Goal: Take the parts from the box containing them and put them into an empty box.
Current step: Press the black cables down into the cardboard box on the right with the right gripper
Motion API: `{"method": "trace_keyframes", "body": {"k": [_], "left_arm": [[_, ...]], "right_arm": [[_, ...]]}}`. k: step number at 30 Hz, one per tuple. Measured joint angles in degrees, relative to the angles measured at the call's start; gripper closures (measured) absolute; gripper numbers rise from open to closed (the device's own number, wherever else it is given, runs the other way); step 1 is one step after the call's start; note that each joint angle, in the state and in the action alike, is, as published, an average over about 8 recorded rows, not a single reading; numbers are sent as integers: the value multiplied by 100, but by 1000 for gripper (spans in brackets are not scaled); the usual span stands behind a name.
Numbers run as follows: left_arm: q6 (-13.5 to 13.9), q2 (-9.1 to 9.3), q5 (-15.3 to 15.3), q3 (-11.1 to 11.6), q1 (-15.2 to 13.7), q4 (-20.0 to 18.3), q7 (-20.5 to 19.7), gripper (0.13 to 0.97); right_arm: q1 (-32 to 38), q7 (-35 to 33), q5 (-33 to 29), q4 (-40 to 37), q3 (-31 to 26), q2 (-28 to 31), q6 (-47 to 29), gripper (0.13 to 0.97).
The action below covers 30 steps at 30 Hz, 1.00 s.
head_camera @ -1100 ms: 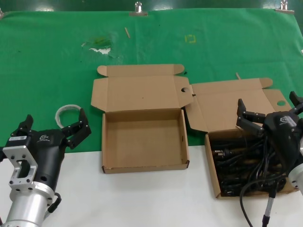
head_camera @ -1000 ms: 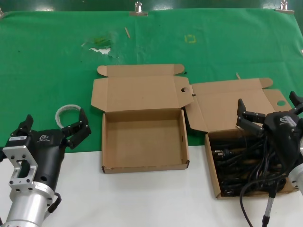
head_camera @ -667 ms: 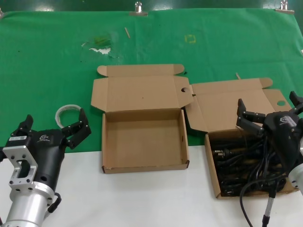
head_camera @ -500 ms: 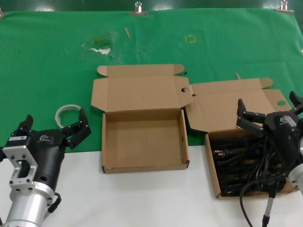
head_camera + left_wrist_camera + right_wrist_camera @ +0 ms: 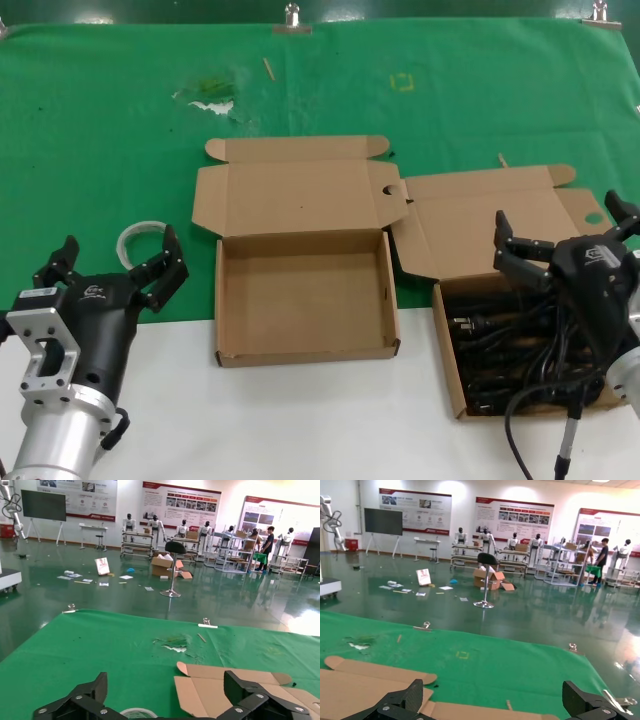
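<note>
The empty box [image 5: 305,352] stands open at the middle, its lid [image 5: 300,195] with a tiny dark dot folded back. The box containing the parts [image 5: 447,350] stands to the right, full of the black power cords [image 5: 500,345]. My right gripper [image 5: 556,210] is open and empty, and hovers over that box's far edge and lid [image 5: 470,225]. My left gripper [image 5: 121,240] is open and empty at the near left, apart from the empty box. The left wrist view shows the left gripper [image 5: 165,705] and the empty box's lid [image 5: 220,690]. The right wrist view shows the right gripper [image 5: 492,710] above cardboard flaps [image 5: 360,680].
A clear tape ring [image 5: 140,238] lies on the green cloth [image 5: 100,120] under my left gripper. A black cable with a grey connector [image 5: 565,440] hangs from my right arm over the white front table strip [image 5: 300,420]. Clips [image 5: 292,18] hold the cloth's far edge.
My left gripper has closed slightly. My right gripper has edged slightly to the left over the cord box. The boxes and cords have not moved.
</note>
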State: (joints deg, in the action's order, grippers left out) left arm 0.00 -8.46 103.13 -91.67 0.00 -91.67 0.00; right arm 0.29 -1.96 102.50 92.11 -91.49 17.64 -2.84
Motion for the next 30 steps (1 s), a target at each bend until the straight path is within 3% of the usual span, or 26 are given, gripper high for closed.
{"method": "trace_keyframes", "body": {"k": [6, 15, 23, 27, 30], "left_arm": [[0, 1, 0, 0, 0, -1, 0, 300], [0, 1, 0, 0, 0, -1, 0, 482], [0, 2, 0, 0, 0, 0, 0, 694], [0, 3, 0, 0, 0, 0, 0, 694], [0, 5, 0, 0, 0, 0, 0, 749]], "right_arm": [[26, 67, 13, 15, -136, 162, -15, 129], [247, -73, 55, -339, -98, 610, -519, 129], [683, -859, 292, -937, 220, 1089, -1689, 129], [1035, -1201, 412, -1224, 192, 1536, -2508, 129], [1329, -1446, 509, -1392, 61, 1909, -3106, 129]]}}
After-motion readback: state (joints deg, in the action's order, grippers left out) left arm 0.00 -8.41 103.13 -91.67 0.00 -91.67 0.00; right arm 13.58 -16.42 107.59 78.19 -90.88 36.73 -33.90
